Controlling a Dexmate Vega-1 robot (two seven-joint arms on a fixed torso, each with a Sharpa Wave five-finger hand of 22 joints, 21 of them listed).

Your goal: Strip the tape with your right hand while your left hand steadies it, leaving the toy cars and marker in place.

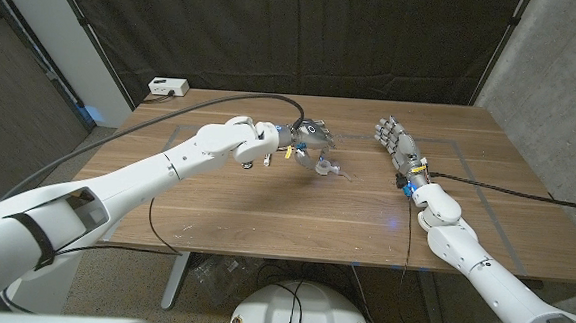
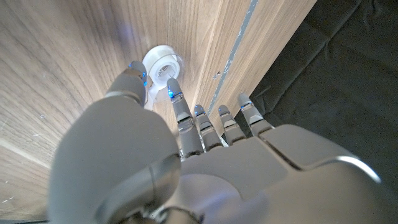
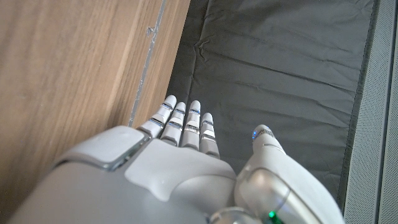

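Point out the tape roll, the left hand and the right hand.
tape roll (image 2: 163, 64), left wrist view, on its white rim.
left hand (image 1: 312, 136), head view, on the back of the hand.
right hand (image 1: 394, 140), head view, on the middle of the upright hand.

arms: glossy white shells, black cables | left hand, right hand: grey metal, blue-lit fingers

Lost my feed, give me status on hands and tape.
Left hand open, fingers reaching over the tape roll. Right hand open, raised, apart from it. Nothing blocking the roll.
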